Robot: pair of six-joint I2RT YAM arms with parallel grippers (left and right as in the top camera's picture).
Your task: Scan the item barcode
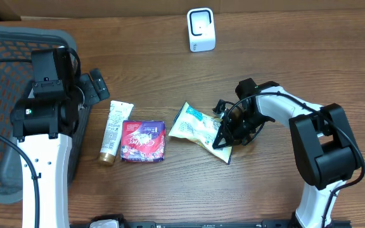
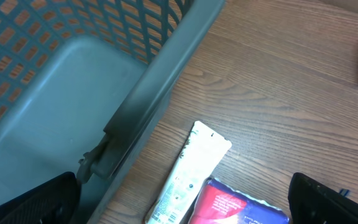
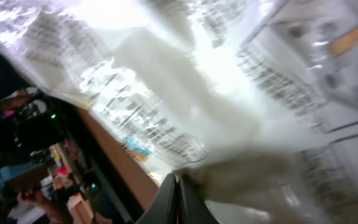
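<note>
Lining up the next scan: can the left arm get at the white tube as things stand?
Probably yes. The left gripper is open near the white tube, nothing lies on it; only the red packet sits close alongside.

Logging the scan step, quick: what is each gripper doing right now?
Left gripper: open, holding nothing.
Right gripper: closed on the edge of the snack bag.

no legible text, print on snack bag (image 1: pixel 198 128), tube (image 1: pixel 113 132), red pouch (image 1: pixel 142 140) too blurred
</note>
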